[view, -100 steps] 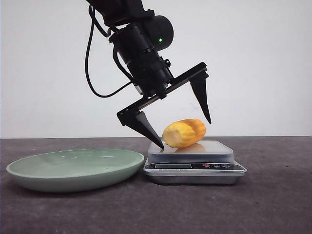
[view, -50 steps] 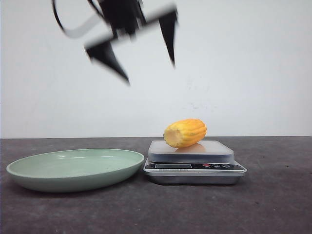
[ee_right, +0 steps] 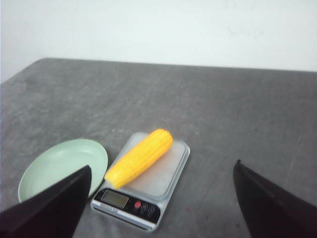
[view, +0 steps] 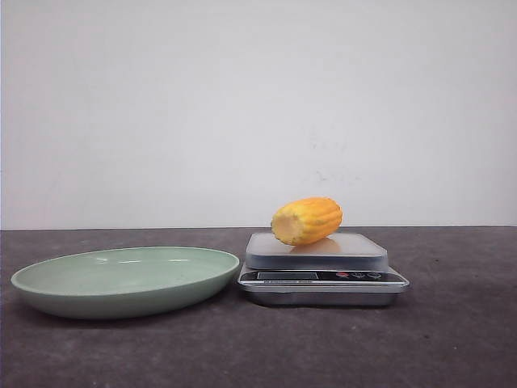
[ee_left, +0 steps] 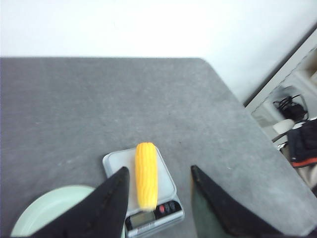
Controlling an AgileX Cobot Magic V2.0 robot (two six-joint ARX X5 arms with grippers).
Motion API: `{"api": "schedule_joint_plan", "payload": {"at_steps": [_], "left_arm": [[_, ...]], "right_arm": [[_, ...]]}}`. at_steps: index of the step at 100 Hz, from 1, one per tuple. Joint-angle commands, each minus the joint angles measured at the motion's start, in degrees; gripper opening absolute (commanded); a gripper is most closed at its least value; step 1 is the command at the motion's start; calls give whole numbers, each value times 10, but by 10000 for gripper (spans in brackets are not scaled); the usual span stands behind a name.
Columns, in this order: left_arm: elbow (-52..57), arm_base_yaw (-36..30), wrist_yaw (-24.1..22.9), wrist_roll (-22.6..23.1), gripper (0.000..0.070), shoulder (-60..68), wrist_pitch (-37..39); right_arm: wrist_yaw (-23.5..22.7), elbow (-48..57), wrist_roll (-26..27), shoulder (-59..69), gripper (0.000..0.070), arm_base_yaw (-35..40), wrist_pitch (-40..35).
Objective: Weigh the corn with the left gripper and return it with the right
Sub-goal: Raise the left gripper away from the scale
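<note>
The corn (view: 307, 221) lies on its side on the platform of a small silver kitchen scale (view: 323, 275), free of both grippers. It also shows in the left wrist view (ee_left: 146, 175) and in the right wrist view (ee_right: 139, 157). My left gripper (ee_left: 159, 171) is open and empty, high above the scale, and out of the front view. My right gripper (ee_right: 162, 167) is open wide and empty, also high above the table and out of the front view.
A pale green shallow plate (view: 121, 279) sits on the grey table just left of the scale, and shows in the right wrist view (ee_right: 59, 166). The table's right edge, with clutter beyond it (ee_left: 297, 134), shows in the left wrist view.
My left gripper, open around the corn on the scale a second ago, rose up and left the front view. The corn stayed on the scale.
</note>
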Motion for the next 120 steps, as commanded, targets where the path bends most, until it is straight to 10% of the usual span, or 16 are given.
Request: {"api": "schedule_joint_plan", "payload": {"at_steps": [1, 52, 72, 86, 120], "left_arm": [[11, -5, -2, 14, 186, -34, -39], [11, -5, -148, 7, 187, -220, -174], [10, -5, -147, 3, 187, -220, -207], [10, -5, -148, 1, 187, -220, -211], [10, -5, -151, 1, 187, -220, -206]], "right_arm": [[0, 5, -7, 2, 561, 2, -3], [-53, 4, 16, 6, 560, 2, 22], [-106, 5, 39, 22, 368, 3, 137], [-105, 9, 53, 57, 360, 4, 182], [-34, 42, 71, 238, 570, 97, 164]]}}
